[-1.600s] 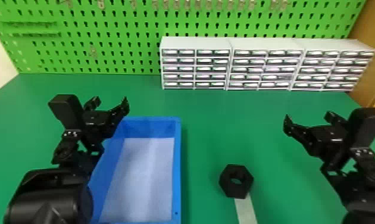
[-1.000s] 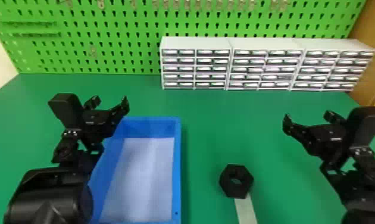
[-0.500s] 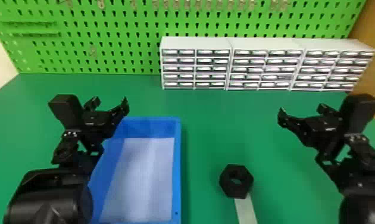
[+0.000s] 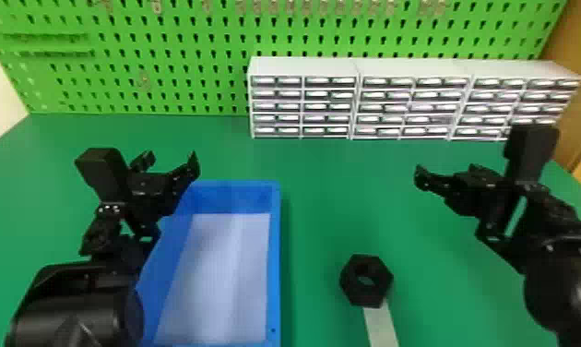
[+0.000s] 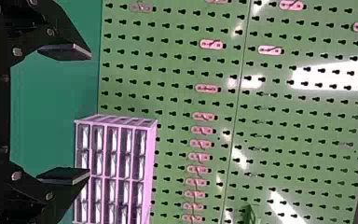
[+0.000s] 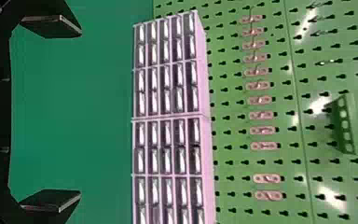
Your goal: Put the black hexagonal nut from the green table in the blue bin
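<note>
Black hexagonal nut [image 4: 368, 294] is what I have in front of me, lying on the green table [image 4: 322, 207], to the right of the blue bin [image 4: 276, 258] and apart from it. Its near side meets the end of a pale strip [image 4: 381, 327] that runs toward my bottom edge. The bin's floor is pale inside blue walls.

My left gripper [image 4: 171, 159] shows at the bin's far left corner in the head view; I can't tell how high it sits. On its wrist camera I see the left gripper [image 5: 91, 114] with its two fingers spread wide and nothing between them.

My right gripper [image 4: 448, 173] is beyond the nut and off to its right, well apart from it. Its own wrist camera gives me the right gripper [image 6: 80, 117] parted more broadly still, holding nothing.

At the back of the table I have a row of small drawer cabinets [image 4: 303, 67], standing in front of a green pegboard [image 4: 188, 37] with metal hooks [image 6: 261, 100] on it.
</note>
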### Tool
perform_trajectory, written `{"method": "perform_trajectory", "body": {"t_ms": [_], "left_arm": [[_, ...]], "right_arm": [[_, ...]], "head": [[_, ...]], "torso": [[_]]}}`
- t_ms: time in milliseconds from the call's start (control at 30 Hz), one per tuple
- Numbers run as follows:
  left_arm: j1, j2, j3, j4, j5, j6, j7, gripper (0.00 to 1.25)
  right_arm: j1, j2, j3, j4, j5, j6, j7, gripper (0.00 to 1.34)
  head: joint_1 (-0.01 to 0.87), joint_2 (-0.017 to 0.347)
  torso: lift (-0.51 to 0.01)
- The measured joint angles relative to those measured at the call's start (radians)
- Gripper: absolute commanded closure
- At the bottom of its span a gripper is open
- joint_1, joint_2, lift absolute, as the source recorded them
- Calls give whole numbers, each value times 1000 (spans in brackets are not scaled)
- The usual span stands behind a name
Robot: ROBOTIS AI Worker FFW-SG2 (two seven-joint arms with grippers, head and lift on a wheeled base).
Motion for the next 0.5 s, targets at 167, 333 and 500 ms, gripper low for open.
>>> {"method": "perform_trajectory", "body": {"t_ms": [167, 333, 500], "left_arm": [[-2, 0, -3, 0, -2, 0, 0, 371], [-3, 0, -3, 0, -3, 0, 0, 371], [-2, 0, -3, 0, -4, 0, 0, 371]], "right_arm": [[-38, -3, 11, 0, -7, 92, 0, 87], [-65, -9, 13, 2, -14, 166, 0, 87], [-94, -18, 14, 3, -24, 257, 0, 87]], "head": [[686, 51], [686, 51], [686, 51]], "torso": [[-97], [-97], [-97]]}}
